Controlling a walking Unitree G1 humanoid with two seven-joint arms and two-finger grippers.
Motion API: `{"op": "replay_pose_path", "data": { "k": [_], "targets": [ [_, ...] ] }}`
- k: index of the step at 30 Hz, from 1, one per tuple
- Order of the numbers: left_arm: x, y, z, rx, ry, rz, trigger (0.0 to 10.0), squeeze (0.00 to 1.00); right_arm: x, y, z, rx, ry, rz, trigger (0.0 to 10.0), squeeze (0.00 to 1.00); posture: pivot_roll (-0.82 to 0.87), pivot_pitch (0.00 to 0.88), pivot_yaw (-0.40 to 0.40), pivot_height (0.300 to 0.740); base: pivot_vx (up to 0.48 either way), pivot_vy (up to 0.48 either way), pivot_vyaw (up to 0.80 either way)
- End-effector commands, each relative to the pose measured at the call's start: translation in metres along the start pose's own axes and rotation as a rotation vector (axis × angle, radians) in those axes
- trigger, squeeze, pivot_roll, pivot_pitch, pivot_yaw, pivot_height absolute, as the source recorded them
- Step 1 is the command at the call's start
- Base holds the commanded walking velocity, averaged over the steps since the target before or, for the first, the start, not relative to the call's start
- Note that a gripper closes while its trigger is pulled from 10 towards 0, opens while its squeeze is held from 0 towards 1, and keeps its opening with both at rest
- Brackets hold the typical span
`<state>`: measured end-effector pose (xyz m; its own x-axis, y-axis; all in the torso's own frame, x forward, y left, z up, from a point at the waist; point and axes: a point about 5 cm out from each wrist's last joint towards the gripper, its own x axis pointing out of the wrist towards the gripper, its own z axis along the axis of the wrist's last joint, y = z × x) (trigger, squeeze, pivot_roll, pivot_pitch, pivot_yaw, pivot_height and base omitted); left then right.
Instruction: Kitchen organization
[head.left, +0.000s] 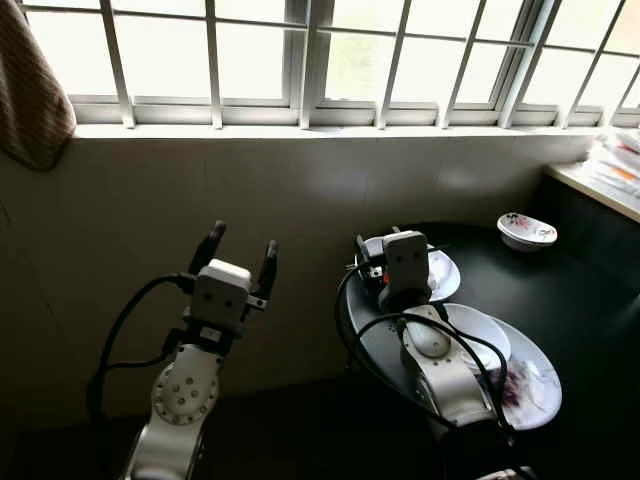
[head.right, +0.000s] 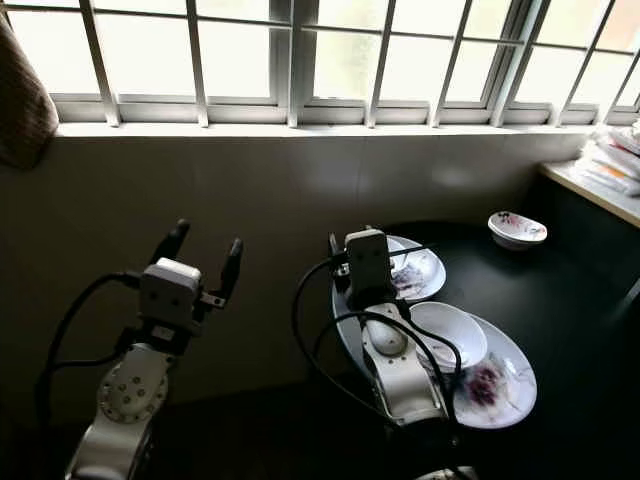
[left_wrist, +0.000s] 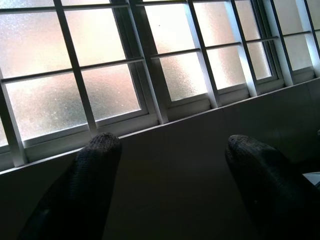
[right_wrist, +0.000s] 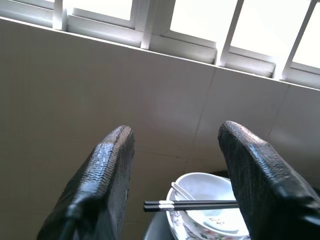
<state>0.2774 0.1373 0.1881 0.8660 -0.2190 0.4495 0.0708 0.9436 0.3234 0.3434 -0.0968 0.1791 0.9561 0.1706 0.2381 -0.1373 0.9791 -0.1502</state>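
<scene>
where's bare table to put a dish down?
Free: the dark table between the small bowl near the window and the big plate, toward the right edge. Crowded: the left rim, where the far plate, a white bowl on the big plate, and the right end effector sit close together.

I am seeing a black round table (head.right: 560, 300) carrying white plates (head.right: 505, 385) with purple-pink floral prints. A white bowl (head.left: 526, 230) is showing a dark flower pattern. Black chopsticks (right_wrist: 190, 205) with white bands are lying across a white dish (right_wrist: 205, 210). A brown checked cloth (head.left: 30, 90) is hanging against the cream wall (head.left: 300, 200).
</scene>
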Motion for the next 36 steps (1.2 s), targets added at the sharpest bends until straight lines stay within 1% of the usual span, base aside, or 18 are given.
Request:
{"op": "replay_pose_path", "data": {
  "k": [1,9,12,14,15,17,18,20,22,26,27,31,34,36],
  "targets": [
    [0.001,-0.004,0.001,-0.005,0.005,-0.016,10.0,0.0,0.0,-0.006,0.001,-0.006,0.004,-0.018,10.0,0.0,0.04,0.0,-0.08,0.736,0.0,0.0,0.0],
    [0.0,-0.002,-0.002,-0.02,0.016,0.008,10.0,0.0,0.001,-0.01,-0.001,-0.002,0.017,-0.028,10.0,0.0,0.03,0.0,-0.08,0.736,0.0,0.0,0.0],
    [0.0,-0.001,-0.003,-0.021,0.021,0.01,10.0,0.0,0.002,-0.016,-0.003,0.001,0.043,-0.053,10.0,0.0,0.03,0.0,-0.08,0.736,0.0,0.0,0.0],
    [0.0,-0.001,-0.003,-0.021,0.024,0.011,10.0,0.0,0.003,-0.022,-0.006,-0.018,0.063,-0.062,10.0,0.0,0.03,0.0,-0.08,0.736,0.0,0.0,0.0],
    [0.0,-0.002,-0.003,-0.021,0.027,0.011,10.0,0.0,0.004,-0.026,-0.007,-0.043,0.08,-0.065,10.0,0.0,0.03,0.0,-0.081,0.736,0.0,0.0,0.0],
    [-0.001,-0.001,-0.005,-0.019,0.036,0.013,10.0,0.0,0.005,-0.04,-0.012,-0.106,0.136,-0.094,10.0,0.0,0.03,0.0,-0.081,0.736,0.0,0.0,0.0],
    [-0.001,-0.001,-0.006,-0.019,0.042,0.014,10.0,0.0,0.006,-0.052,-0.015,-0.172,0.175,-0.125,10.0,0.0,0.03,0.0,-0.081,0.736,0.0,0.0,0.0],
    [-0.002,-0.001,-0.008,-0.023,0.052,0.014,10.0,0.0,0.006,-0.067,-0.02,-0.223,0.246,-0.16,10.0,0.0,0.02,0.0,-0.081,0.736,0.0,0.0,0.0],
    [-0.003,-0.002,-0.009,-0.027,0.059,0.013,10.0,0.0,0.004,-0.075,-0.024,-0.258,0.297,-0.165,10.0,0.0,0.02,0.0,-0.081,0.736,0.0,0.0,0.0],
    [-0.001,-0.005,-0.011,-0.031,0.065,0.009,10.0,0.0,-0.003,-0.074,-0.038,-0.307,0.37,-0.133,10.0,0.0,0.01,0.0,-0.08,0.736,0.0,0.0,0.0],
    [0.0,-0.005,-0.011,-0.033,0.066,0.007,10.0,0.0,-0.008,-0.068,-0.045,-0.315,0.406,-0.113,10.0,0.0,0.01,0.0,-0.08,0.736,0.0,0.0,0.0],
    [-0.001,-0.005,-0.013,-0.033,0.078,0.004,10.0,0.0,-0.019,-0.049,-0.054,-0.322,0.449,-0.064,10.0,0.0,0.01,0.0,-0.08,0.736,0.0,0.0,0.0],
    [-0.004,-0.004,-0.016,-0.033,0.091,0.004,10.0,0.0,-0.025,-0.044,-0.062,-0.33,0.496,-0.053,10.0,0.0,0.01,0.0,-0.08,0.736,0.0,0.0,0.0],
    [-0.004,-0.003,-0.017,-0.032,0.099,0.005,10.0,0.0,-0.028,-0.045,-0.067,-0.325,0.536,-0.069,10.0,0.0,0.01,0.0,-0.076,0.736,0.0,0.0,0.0]
  ]
}}
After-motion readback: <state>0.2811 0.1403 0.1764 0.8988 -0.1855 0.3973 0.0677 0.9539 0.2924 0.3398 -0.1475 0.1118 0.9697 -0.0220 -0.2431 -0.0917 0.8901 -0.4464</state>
